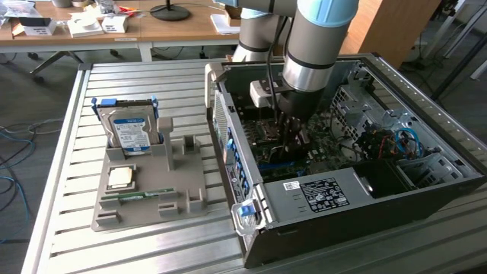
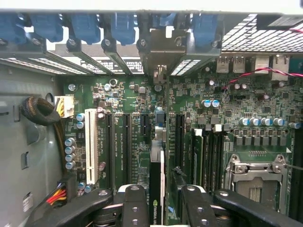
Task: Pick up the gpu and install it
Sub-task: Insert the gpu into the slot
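- On the exterior view's left, a grey parts holder [image 1: 145, 188] sits on a slatted metal surface [image 1: 68, 171]; it carries an upright blue-labelled hard drive [image 1: 129, 130], a square processor chip [image 1: 122, 177] and a narrow green memory stick [image 1: 139, 196]
- Nothing like the gpu is left in the holder; two of its upright slots stand bare
- In the middle, the robot arm [image 1: 320, 40] reaches straight down into an open computer case [image 1: 343, 171] lying on its side, and the pincer [image 1: 288, 134] is low over the green motherboard [image 1: 278, 157]
- The wrist view looks along the motherboard: the gpu [image 2: 157, 184] stands on edge as a thin dark card between the pincer's fingers [image 2: 135, 203], lined up over a long expansion slot, its metal bracket [image 2: 160, 52] up at the case's rear wall
- The pincer [image 2: 163, 208] is spread, with clear gaps between the finger pads and the card on both sides, so it is not pinching the gpu
- Judged step: the card looks placed in its slot and let go; whether it is fully seated cannot be told. The next move calls for a straight lift clear of the card without knocking it
- On the exterior view's right, cables [image 1: 396, 142] and drive bays fill the case
- Behind, wooden desks [image 1: 152, 28] hold boxes and a lamp base; loose cables lie on the floor
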